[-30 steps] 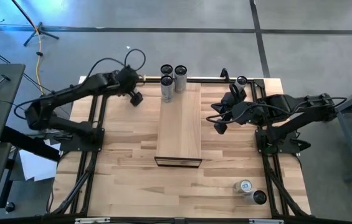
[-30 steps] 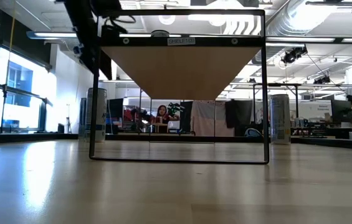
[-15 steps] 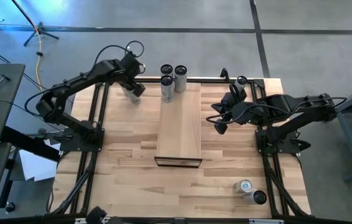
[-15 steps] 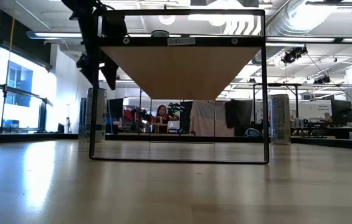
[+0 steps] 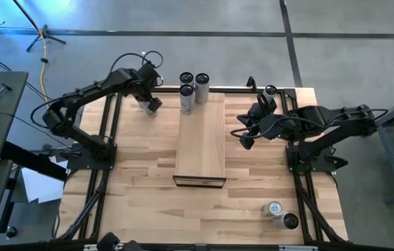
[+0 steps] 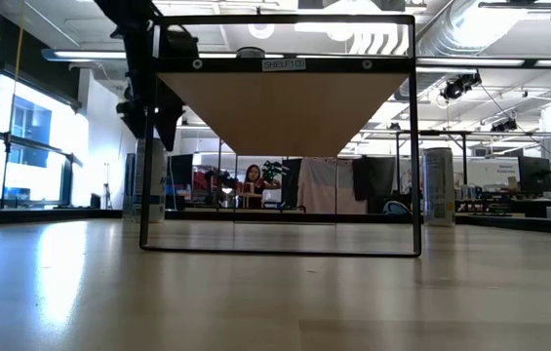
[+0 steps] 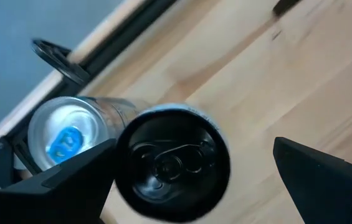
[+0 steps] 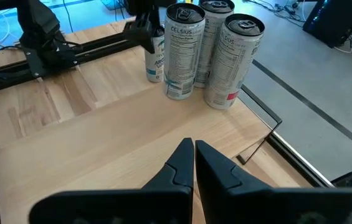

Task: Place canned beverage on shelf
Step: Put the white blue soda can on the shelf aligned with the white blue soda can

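The shelf (image 5: 200, 139) is a long pale board on a dark frame in the middle of the table. Three cans (image 5: 187, 92) stand at its far end. Two more cans stand on the tabletop left of it, one black-topped (image 7: 172, 162) and one silver-topped (image 7: 66, 134). My left gripper (image 7: 194, 146) hangs open above the black-topped can, a finger on either side, touching nothing. My right gripper (image 8: 194, 152) is shut and holds nothing, raised beside the shelf's right edge (image 5: 244, 141).
One can (image 5: 270, 90) stands at the table's far right corner. Two others (image 5: 280, 215) are at the near right, both upright. In the low view the shelf's frame (image 6: 416, 136) stands across the middle. People show in the room behind.
My left gripper has come down over the two cans at the far left of the table, tipping further downward. It has stayed open.
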Available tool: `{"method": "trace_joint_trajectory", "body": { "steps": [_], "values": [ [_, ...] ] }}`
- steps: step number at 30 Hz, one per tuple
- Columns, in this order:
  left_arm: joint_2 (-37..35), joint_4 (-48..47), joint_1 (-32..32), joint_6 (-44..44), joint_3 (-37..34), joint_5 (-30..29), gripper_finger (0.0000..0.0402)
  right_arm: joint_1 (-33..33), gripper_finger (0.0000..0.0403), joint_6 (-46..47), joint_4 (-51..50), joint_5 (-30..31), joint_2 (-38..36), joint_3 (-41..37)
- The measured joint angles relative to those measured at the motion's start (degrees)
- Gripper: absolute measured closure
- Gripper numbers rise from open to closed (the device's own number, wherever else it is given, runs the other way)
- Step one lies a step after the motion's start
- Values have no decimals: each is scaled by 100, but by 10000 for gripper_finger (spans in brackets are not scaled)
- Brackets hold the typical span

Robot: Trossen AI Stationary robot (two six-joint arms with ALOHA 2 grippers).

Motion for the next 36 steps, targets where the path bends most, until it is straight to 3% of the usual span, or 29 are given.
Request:
{"method": "trace_joint_trajectory", "body": {
  "steps": [13, 18, 26, 31, 36],
  "values": [
    [274, 39, -68, -210, -3, 14, 13, 0, 402, 0, 2, -70, 0, 0],
    [274, -39, -68, -223, -3, 12, 63, -1, 402, 3, 2, -83, 0, 0],
    [193, -126, -101, -310, -3, 36, 200, -2, 402, 3, 2, -83, 0, 0],
    [-214, -400, -101, -256, 39, 171, 201, -1, 402, 5, 3, -83, 0, 0],
    [-1043, -683, -194, -397, 51, 879, 199, -2, 402, 3, 4, -81, 0, 0]
  ]
}}
